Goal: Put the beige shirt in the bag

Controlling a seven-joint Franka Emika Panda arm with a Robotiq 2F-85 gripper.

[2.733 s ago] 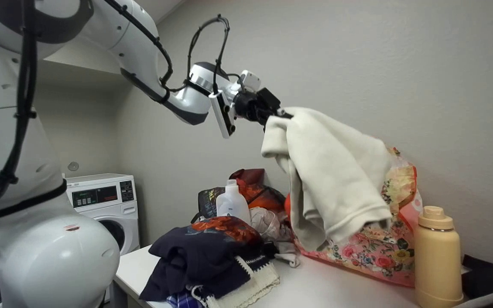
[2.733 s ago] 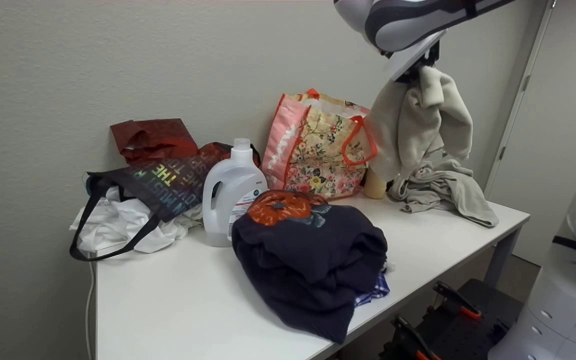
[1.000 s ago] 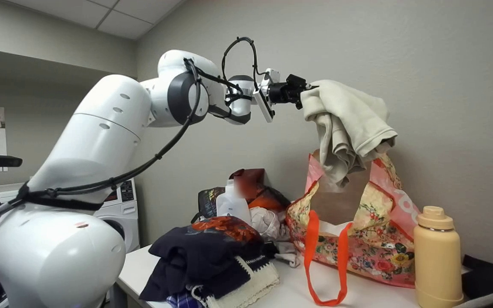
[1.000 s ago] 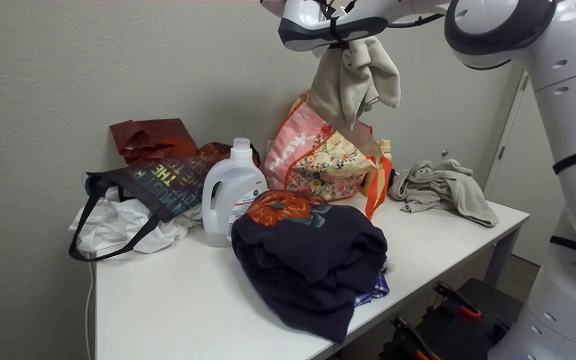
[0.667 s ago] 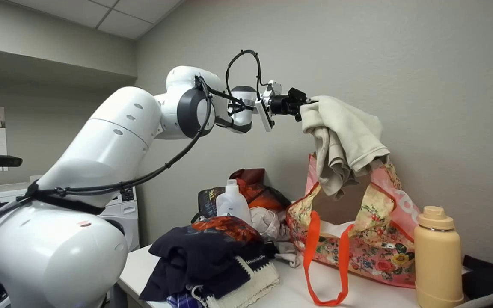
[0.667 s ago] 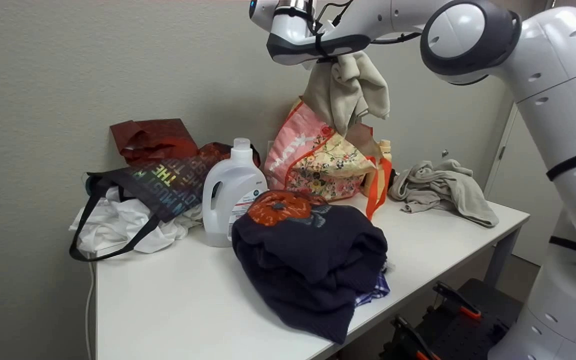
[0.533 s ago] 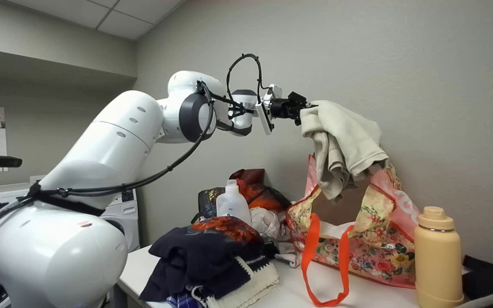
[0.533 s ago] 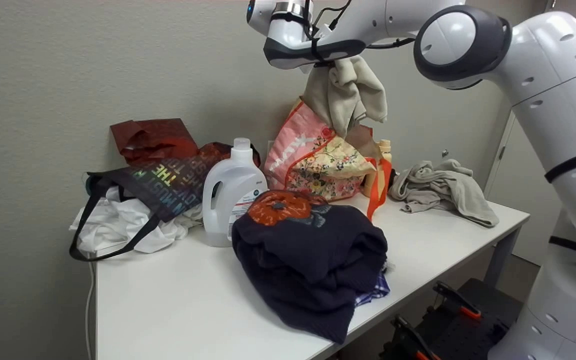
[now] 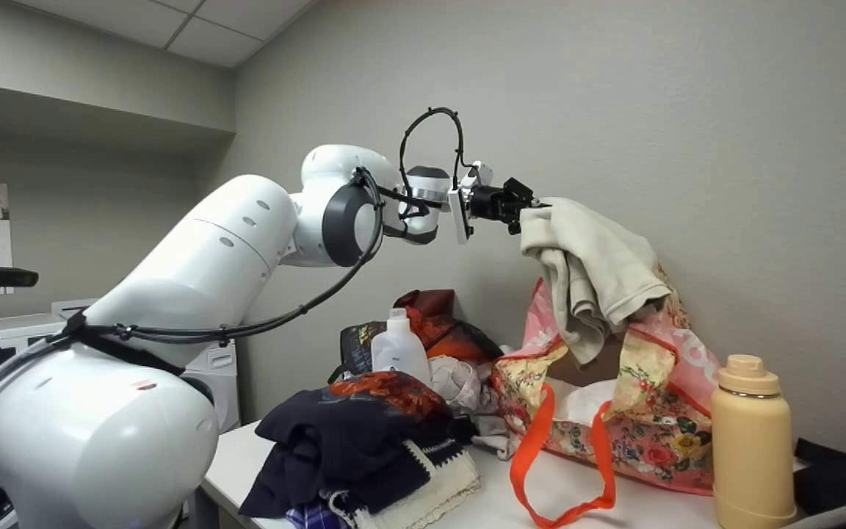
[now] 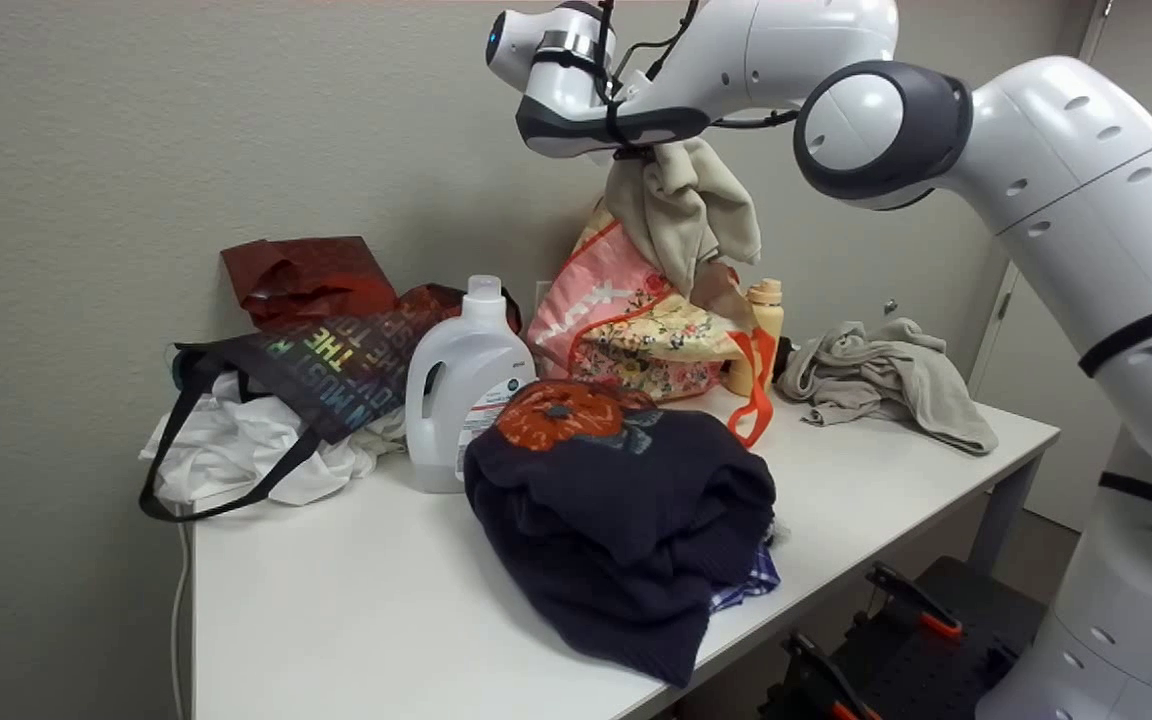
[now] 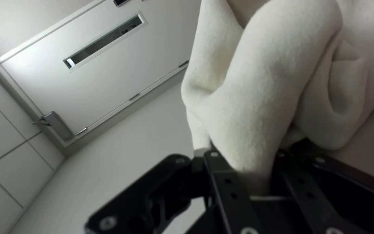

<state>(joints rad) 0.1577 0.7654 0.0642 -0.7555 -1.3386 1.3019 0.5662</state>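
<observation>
My gripper [image 9: 533,209] is shut on the beige shirt [image 9: 603,253] and holds it up by a bunched fold. In the wrist view the shirt [image 11: 261,84] is pinched between the black fingers [image 11: 243,159]; the fingertips' inner faces are hidden by cloth. The shirt also shows in an exterior view [image 10: 701,215], below the wrist. The floral bag [image 9: 658,448] stands on the table against the wall, also seen in an exterior view [image 10: 651,345]. Its mouth is open. The shirt hangs over the mouth, its lowest folds at rim height. An orange handle [image 9: 603,455] droops in front.
A yellow bottle [image 9: 752,441] stands beside the bag. A navy sweater pile [image 10: 616,500] lies in front, near a clear detergent jug [image 10: 466,390]. A dark tote [image 10: 326,365] with white cloth lies at one end, grey clothes [image 10: 886,385] at the other end of the table [image 10: 356,600].
The gripper carried the shirt from beside the bag to over its mouth, then lowered it. The bag's front rim sags lower and its orange handle has shifted.
</observation>
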